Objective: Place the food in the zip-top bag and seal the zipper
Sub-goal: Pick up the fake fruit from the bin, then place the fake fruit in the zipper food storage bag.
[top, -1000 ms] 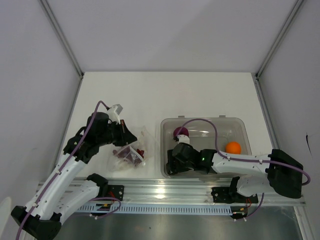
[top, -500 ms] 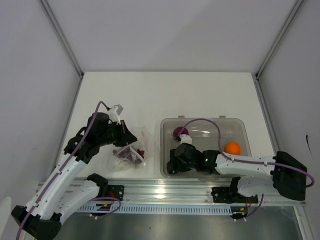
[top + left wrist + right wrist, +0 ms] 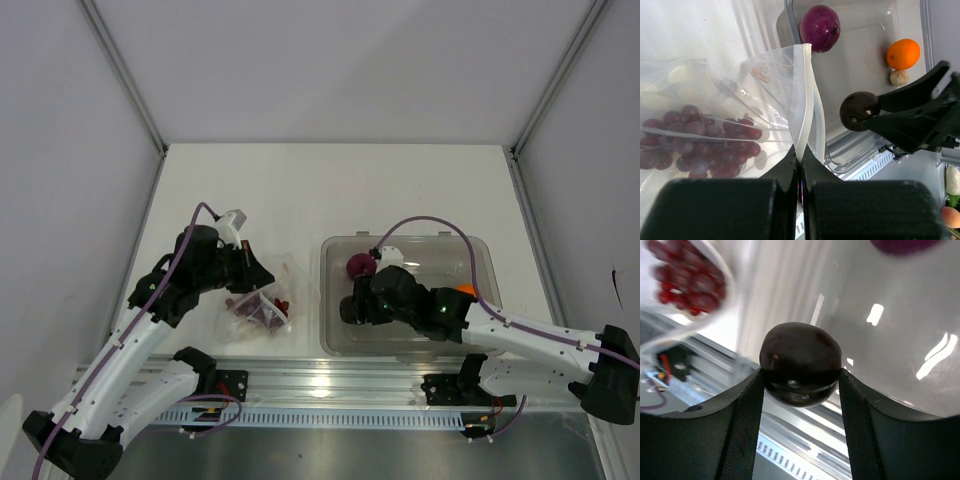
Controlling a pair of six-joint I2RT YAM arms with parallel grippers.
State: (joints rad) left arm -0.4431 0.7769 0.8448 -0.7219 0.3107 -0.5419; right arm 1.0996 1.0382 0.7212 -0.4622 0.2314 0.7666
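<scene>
**Blackish lump gripped over the tub, bag mouth pinched at its strip**

The small blackish rounded lump (image 3: 801, 365) is clamped between the two dark fingers of the right end effector (image 3: 801, 382), one finger pressed on each side of it. It is held over the near left corner of the large rigid clear rectangular tub (image 3: 480, 248), on the side facing the bag.

The small soft crinkly transparent zip-top bag (image 3: 765, 82) lies on the white worktop (image 3: 330, 190) just left of the tub. Its narrow whitish-clear zipper strip (image 3: 808, 100) is drawn upward and pinched between the closed fingers of the left end effector (image 3: 800, 167). The dark red grape bunch (image 3: 700, 145) is seen inside the bag.

In the tub, the purple round fruit (image 3: 820, 27) sits near the far left corner. The orange ball (image 3: 903, 53) and the small beige lump (image 3: 899, 77) lie touching or just beside each other towards the right.

The right arm is stretched low and leftward across the tub from its base. The left arm is raised from its base, bent at the elbow, with the wrist turned right towards the bag.
</scene>
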